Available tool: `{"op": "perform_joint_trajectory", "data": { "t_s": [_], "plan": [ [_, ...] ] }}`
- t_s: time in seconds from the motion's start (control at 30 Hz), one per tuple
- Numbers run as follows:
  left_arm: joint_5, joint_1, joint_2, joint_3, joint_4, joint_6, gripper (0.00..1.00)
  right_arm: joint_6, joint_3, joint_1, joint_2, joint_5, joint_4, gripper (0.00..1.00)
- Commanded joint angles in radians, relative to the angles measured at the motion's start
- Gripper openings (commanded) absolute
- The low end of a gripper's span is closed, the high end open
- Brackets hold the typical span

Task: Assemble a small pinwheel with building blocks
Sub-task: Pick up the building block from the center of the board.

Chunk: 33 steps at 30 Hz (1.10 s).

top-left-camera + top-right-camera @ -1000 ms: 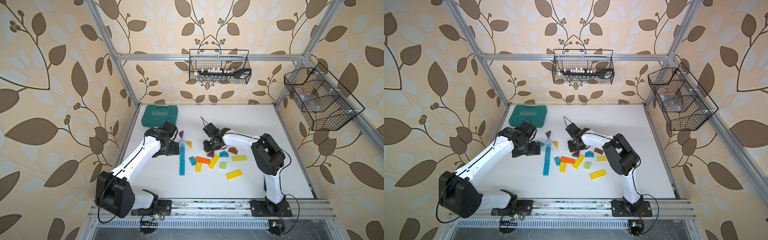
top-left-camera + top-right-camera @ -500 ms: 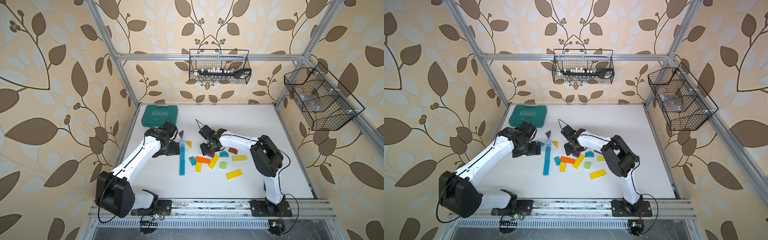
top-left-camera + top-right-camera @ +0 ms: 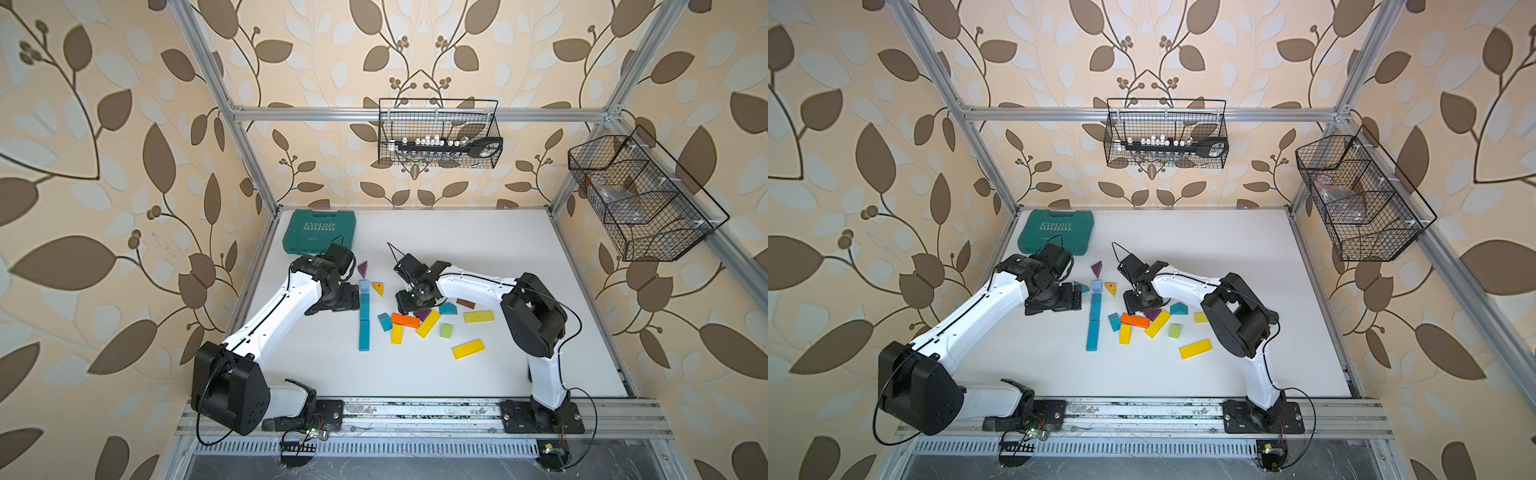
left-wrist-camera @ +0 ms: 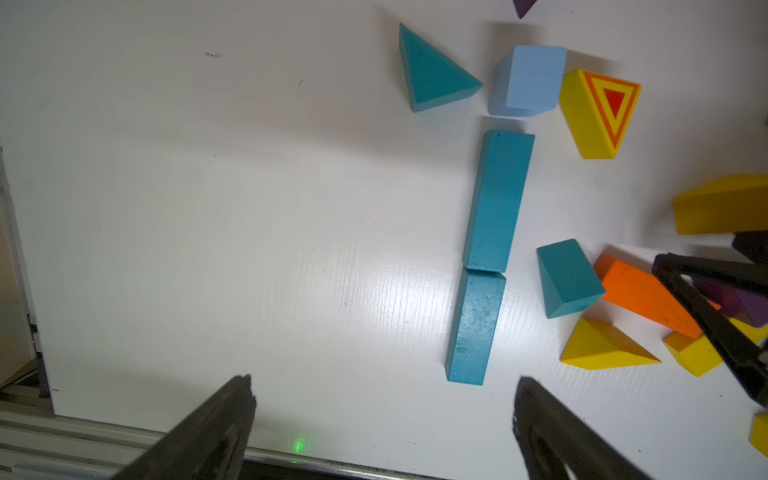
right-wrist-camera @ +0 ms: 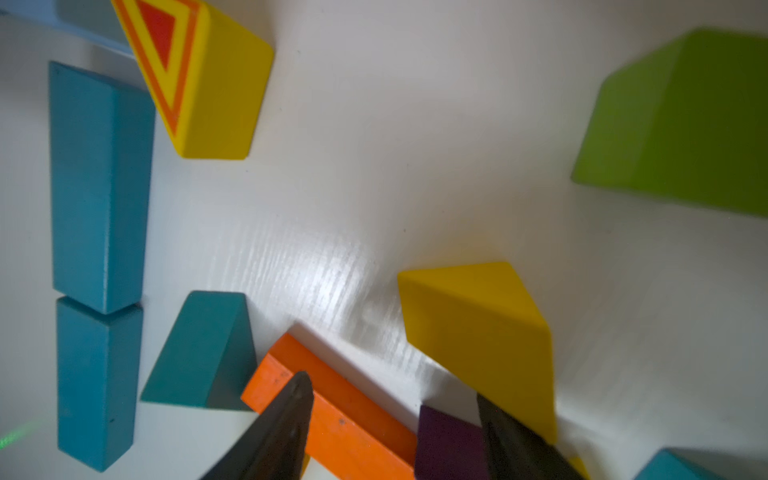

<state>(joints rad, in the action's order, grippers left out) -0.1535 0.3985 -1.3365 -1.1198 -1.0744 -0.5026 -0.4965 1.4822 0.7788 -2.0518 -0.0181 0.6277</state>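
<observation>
Robot lab cell: aluminium frame (image 3: 316, 113), wallpaper panels (image 3: 104, 137), white tabletop (image 3: 478, 237).

walls (image 3: 104, 166): beige wallpaper, brown and pale leaf print | frame (image 3: 311, 113): silver metal bars at the corners and across the back | table (image 3: 415, 374): white, glossy, soft glare | back basket (image 3: 436, 160): black wire, hung on rear wall | side basket (image 3: 665, 237): black wire | rail (image 3: 415, 415): metal, along front edge
</observation>
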Motion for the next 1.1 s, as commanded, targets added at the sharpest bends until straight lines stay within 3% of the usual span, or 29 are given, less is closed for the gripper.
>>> {"op": "perform_joint_trajectory", "data": {
  "t_s": [0.0,0.4,0.57,1.07],
  "plan": [
    [0.000,-0.004,-0.002,-0.005,-0.013,0.010,0.99,0.025,0.065,-0.004,-0.042,0.011,0.019,0.65],
    [-0.004,-0.004,-0.016,-0.006,-0.016,0.008,0.99,0.093,0.209,-0.013,-0.129,0.147,0.126,0.66],
    [-0.008,-0.005,-0.021,-0.008,-0.019,0.009,0.99,0.107,0.248,-0.012,-0.158,0.151,0.133,0.66],
    [-0.014,-0.004,-0.042,-0.011,-0.022,0.004,0.99,0.134,0.362,-0.018,-0.261,0.158,0.123,0.50]
  ]
}}
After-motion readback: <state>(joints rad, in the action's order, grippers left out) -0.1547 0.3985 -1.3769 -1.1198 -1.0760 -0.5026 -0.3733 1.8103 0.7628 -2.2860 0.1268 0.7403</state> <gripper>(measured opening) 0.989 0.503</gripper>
